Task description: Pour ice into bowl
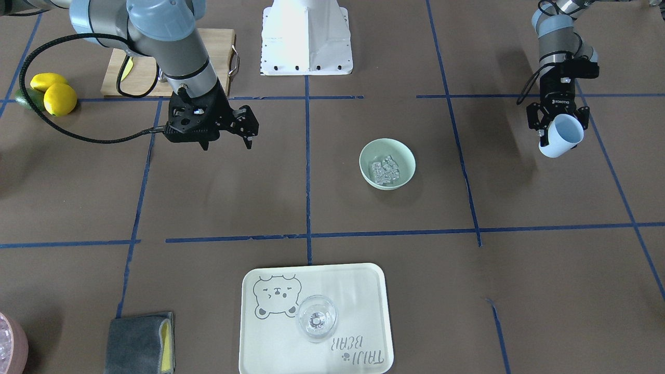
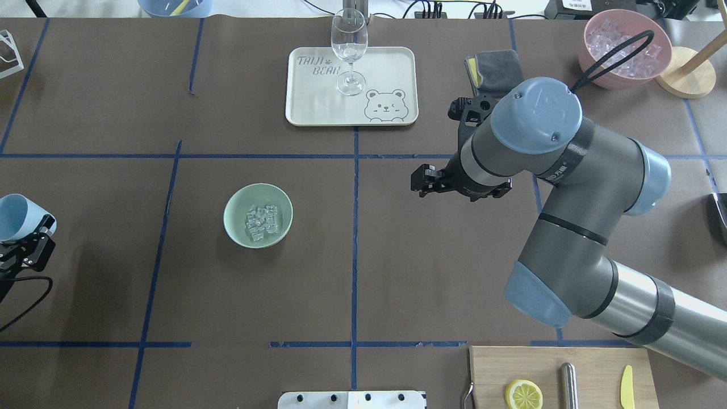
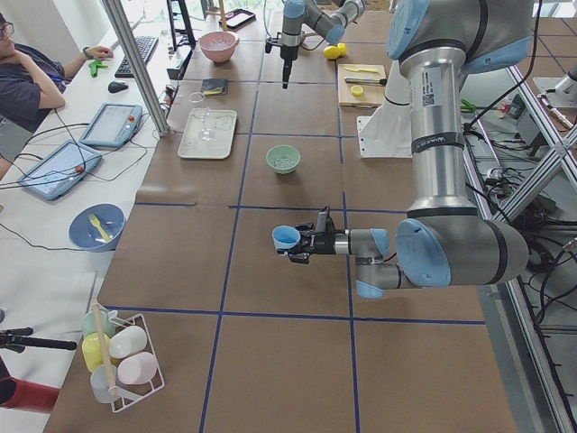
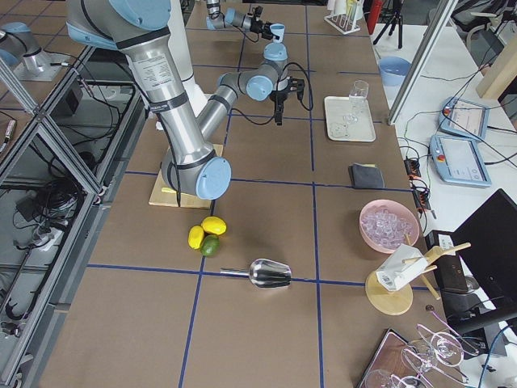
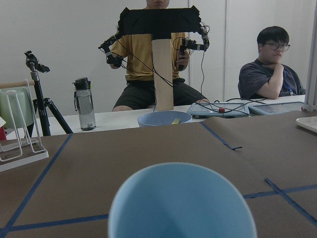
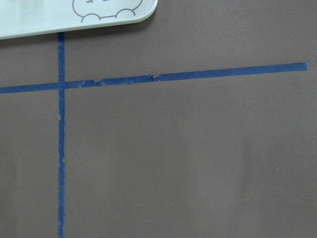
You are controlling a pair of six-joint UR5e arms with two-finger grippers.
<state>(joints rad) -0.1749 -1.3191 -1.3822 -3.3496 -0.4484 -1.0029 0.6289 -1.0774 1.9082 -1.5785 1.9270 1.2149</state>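
The pale mint-green bowl [image 2: 232,221] [image 1: 408,156] stands on the table left of centre in the overhead view. The ice [image 2: 261,220] [image 1: 384,171], several small clear cubes, lies inside it. My left gripper [image 2: 25,230] [image 1: 558,132] is at the far left edge, well clear of the bowl. It is shut on a light blue cup [image 2: 17,216] [image 1: 563,136] [image 5: 181,203], held tilted on its side above the table. I see no ice in the cup [image 3: 287,237]. My right gripper [image 2: 426,184] [image 1: 227,143] hangs open and empty above bare table right of centre.
A cream bear tray [image 2: 318,108] with a wine glass [image 2: 349,51] lies at the far middle. A grey cloth [image 2: 494,71] and a pink bowl of ice [image 2: 625,48] are far right. A cutting board [image 2: 596,363] lies near right. Lemons [image 1: 54,93] and a metal scoop [image 4: 271,273] lie beyond.
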